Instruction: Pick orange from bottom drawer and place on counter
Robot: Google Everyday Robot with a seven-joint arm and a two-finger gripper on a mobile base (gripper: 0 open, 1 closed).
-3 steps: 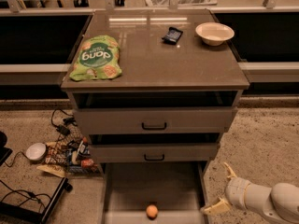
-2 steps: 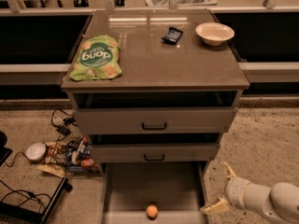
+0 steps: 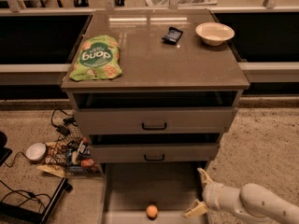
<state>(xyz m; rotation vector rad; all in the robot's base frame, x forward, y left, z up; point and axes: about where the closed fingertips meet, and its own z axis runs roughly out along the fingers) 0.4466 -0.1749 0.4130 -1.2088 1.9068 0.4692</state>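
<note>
A green snack bag lies at the counter's 9 o'clock side. In the open bottom drawer the orange sits near the front edge, at 8 o'clock from the gripper, whose 2 fingers stand spread and empty, near the fruit but not touching it.

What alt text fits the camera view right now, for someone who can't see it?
An orange lies in the open bottom drawer, with the open gripper at the drawer's right side, not touching it. The counter above holds a green snack bag, a dark packet and a white bowl.
</note>
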